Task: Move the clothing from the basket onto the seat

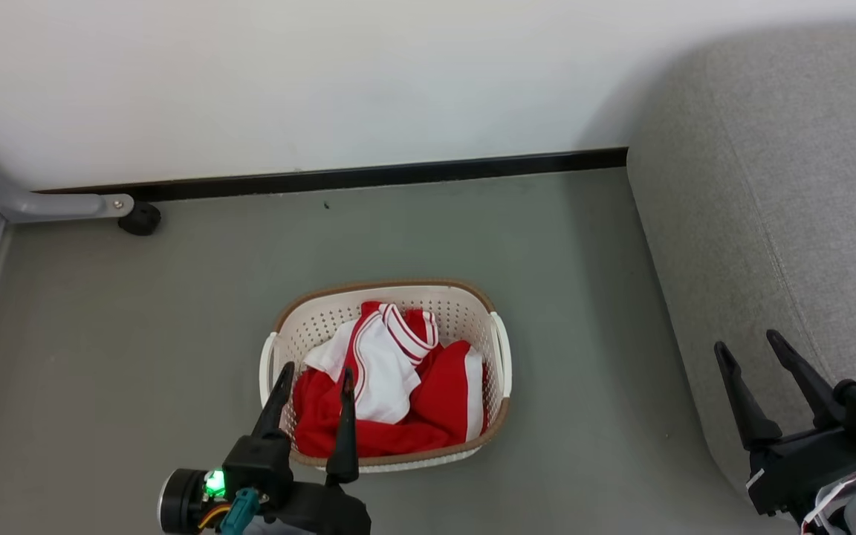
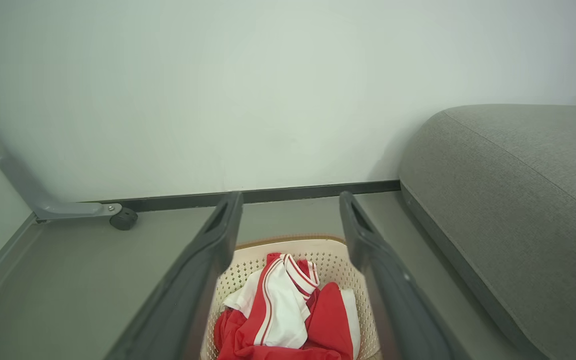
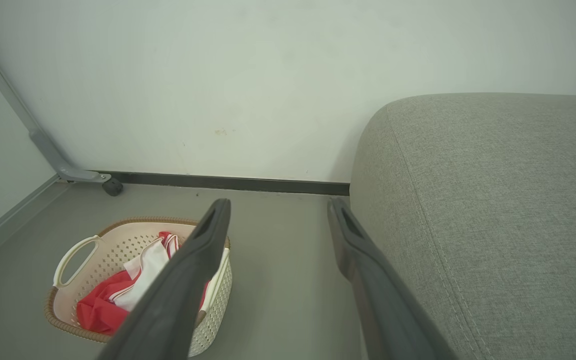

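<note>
Both left fingers and right fingers apart, empty; castor beyond basket of clothing.

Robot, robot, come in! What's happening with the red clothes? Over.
Left hand open, empty, over the basket. Right hand open, empty, beside the seat. Clothing all in basket. Nothing seen in the way.

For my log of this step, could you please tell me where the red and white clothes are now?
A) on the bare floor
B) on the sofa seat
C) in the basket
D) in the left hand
C: the clothes lie bunched inside the basket, and the open left hand holds nothing.
</note>
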`<state>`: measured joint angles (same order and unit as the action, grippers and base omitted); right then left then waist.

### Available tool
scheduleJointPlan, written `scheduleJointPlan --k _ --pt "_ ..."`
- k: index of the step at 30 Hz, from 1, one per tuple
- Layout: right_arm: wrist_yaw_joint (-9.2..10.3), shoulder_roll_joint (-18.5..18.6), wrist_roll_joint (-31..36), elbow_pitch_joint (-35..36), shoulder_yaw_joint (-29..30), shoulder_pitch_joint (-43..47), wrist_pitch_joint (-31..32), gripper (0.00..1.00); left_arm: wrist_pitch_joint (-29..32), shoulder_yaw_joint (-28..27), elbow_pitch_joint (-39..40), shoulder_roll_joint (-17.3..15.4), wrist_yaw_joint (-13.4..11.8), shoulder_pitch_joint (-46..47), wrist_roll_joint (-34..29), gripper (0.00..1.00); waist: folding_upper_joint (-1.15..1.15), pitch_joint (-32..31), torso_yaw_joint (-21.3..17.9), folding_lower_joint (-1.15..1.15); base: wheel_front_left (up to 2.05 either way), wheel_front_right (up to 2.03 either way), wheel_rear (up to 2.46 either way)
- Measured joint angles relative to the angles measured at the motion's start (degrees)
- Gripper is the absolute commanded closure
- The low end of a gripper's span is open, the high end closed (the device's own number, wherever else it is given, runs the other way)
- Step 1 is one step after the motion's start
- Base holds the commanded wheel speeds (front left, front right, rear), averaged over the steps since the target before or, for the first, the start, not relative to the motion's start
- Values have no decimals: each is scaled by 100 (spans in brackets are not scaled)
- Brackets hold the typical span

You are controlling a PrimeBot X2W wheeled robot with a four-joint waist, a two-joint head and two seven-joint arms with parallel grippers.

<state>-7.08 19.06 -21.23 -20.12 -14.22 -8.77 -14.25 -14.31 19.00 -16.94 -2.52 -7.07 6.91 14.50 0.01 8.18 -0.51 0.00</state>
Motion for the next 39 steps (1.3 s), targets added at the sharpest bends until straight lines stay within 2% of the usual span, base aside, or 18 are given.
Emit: scheduleJointPlan --k 19,39 --pt "0 411 -392 442 -223 -744 -2 0 0 576 96 3 -2 1213 57 0 0 1343 -227 1 0 0 0" --pt "0 758 -768 883 -769 -1585 -3 0 -16 609 -808 8 -4 2575 215 0 1 2895 -572 1 0 0 0"
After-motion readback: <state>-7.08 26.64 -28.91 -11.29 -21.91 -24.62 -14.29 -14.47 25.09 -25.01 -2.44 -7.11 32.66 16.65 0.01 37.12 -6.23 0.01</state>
